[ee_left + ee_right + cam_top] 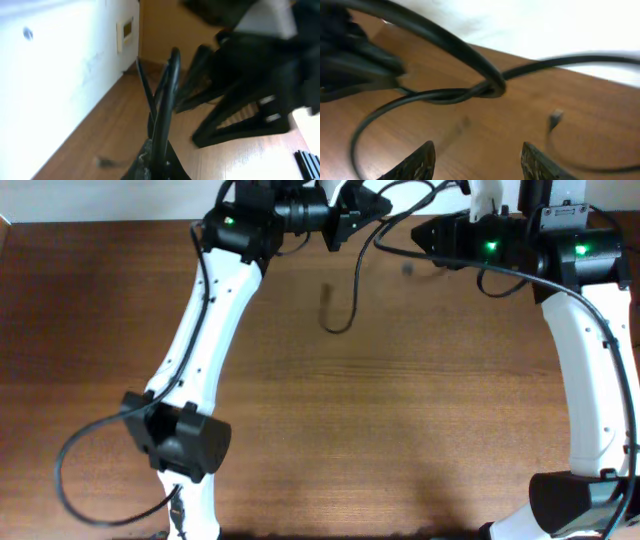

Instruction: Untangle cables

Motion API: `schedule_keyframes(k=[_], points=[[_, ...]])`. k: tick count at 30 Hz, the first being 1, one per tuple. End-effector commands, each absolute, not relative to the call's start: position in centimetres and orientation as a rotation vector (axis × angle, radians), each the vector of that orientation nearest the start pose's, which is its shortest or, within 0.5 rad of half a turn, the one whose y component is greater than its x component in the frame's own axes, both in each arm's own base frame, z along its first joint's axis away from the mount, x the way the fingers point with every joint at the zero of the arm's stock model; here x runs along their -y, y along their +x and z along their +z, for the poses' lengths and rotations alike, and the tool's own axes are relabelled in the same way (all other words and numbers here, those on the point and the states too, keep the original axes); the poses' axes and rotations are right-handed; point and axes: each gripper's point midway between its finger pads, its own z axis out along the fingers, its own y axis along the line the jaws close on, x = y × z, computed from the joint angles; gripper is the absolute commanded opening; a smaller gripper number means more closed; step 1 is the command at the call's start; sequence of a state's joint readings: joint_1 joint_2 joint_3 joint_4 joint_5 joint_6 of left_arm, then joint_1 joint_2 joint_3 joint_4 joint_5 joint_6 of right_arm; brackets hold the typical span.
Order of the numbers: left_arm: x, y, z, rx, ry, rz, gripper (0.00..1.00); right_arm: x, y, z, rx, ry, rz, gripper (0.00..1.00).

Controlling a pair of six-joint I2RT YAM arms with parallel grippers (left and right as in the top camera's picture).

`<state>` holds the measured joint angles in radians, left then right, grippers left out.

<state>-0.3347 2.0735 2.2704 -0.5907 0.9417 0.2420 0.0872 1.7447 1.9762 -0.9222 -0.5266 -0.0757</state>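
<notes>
Right wrist: twisted cables (pixel 470 93) ahead of spread right hand (pixel 477 152).

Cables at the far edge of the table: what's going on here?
The left gripper is shut on the cables and holds them lifted off the table. The right gripper is open, facing a twist where two strands cross, and grips nothing. The tangle is not yet undone.

Cables (pixel 354 300) hang from left pincer (pixel 352 218) over table (pixel 300 420), right pincer (pixel 425 235) beside
</notes>
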Motion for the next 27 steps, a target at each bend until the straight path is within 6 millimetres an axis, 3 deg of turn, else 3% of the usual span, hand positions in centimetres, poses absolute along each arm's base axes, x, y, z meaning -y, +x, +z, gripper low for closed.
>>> schedule_keyframes(k=[1, 7, 13, 17, 22, 27], points=[[30.1, 44.1, 42.9, -1.477, 1.107, -0.945, 0.0, -13.0, 45.2, 35.2, -2.139, -0.496, 0.601, 0.54], [29.6, 44.9, 41.6, -1.57, 1.064, -0.903, 0.0, -12.3, 46.1, 36.9, -2.065, -0.488, 0.569, 0.54], [29.4, 45.4, 41.5, -1.584, 1.048, -0.868, 0.0, -12.2, 45.4, 39.7, -1.991, -0.49, 0.553, 0.54], [29.9, 45.0, 41.5, -1.577, 1.06, -0.878, 0.0, -12.3, 45.2, 39.6, -2.012, -0.445, 0.595, 0.53], [30.0, 45.0, 41.6, -1.572, 1.061, -0.869, 0.0, -15.0, 44.0, 40.7, -1.981, -0.468, 0.782, 0.51], [30.0, 45.1, 41.5, -1.573, 1.06, -0.867, 0.0, -17.0, 43.5, 41.5, -1.946, -0.502, 0.833, 0.51]])
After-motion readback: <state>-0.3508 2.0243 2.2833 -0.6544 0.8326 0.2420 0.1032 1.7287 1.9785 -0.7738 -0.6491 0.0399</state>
